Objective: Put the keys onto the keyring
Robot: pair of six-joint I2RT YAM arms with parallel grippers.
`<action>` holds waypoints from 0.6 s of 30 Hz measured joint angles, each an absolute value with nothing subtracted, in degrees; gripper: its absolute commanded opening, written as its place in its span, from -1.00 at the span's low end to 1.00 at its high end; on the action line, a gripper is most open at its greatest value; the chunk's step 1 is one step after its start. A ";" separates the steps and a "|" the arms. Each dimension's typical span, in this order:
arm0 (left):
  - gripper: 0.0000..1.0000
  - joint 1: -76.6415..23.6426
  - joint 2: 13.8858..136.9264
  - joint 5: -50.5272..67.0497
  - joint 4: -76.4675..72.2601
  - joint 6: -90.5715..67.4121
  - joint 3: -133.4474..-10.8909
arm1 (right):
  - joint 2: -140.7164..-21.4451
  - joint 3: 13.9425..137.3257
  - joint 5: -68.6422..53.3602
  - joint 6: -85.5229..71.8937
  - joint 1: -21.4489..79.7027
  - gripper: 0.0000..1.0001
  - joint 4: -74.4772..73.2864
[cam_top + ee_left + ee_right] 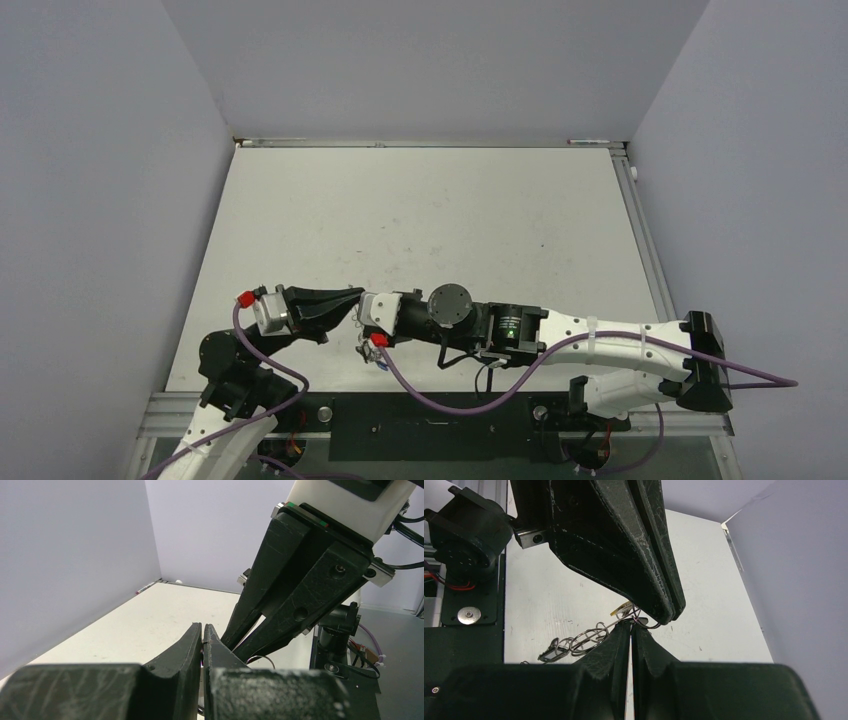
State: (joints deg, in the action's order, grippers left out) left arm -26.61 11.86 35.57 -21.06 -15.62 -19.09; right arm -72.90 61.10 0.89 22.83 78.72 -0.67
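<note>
White tabletop (pixel 420 220), lower centre: left gripper (pixel 668 615) and right gripper (pixel 630 629) clamped tip-to-tip on silvery wire keyring (pixel 583 639), likely light, springy, slippery; hold rim.

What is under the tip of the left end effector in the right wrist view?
Thin wire loops trail leftward over the table, and a small yellowish tag peeks out. The left end effector covers where the wire ends, so any key there is hidden.

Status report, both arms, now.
Left gripper shut, right gripper shut, tips meeting. Keyring loops trail from the tips, yellow tag alongside; grip unclear. No obstruction seen.
</note>
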 measured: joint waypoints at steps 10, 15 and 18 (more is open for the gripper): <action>-1.00 -26.63 11.68 35.51 -20.69 -15.16 -19.11 | -72.90 61.10 5.39 23.55 80.34 -0.89 -0.71; -1.00 -26.63 11.70 35.55 -20.75 -14.63 -19.11 | -72.90 61.73 7.46 24.03 81.17 -0.89 -1.65; -1.00 -26.63 11.70 35.55 -20.73 -14.31 -19.11 | -72.90 62.06 8.51 24.60 81.65 -0.89 -2.35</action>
State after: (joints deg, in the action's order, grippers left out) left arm -26.63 11.70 35.55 -20.73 -14.31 -19.11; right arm -72.90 62.06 8.51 24.60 81.65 -2.35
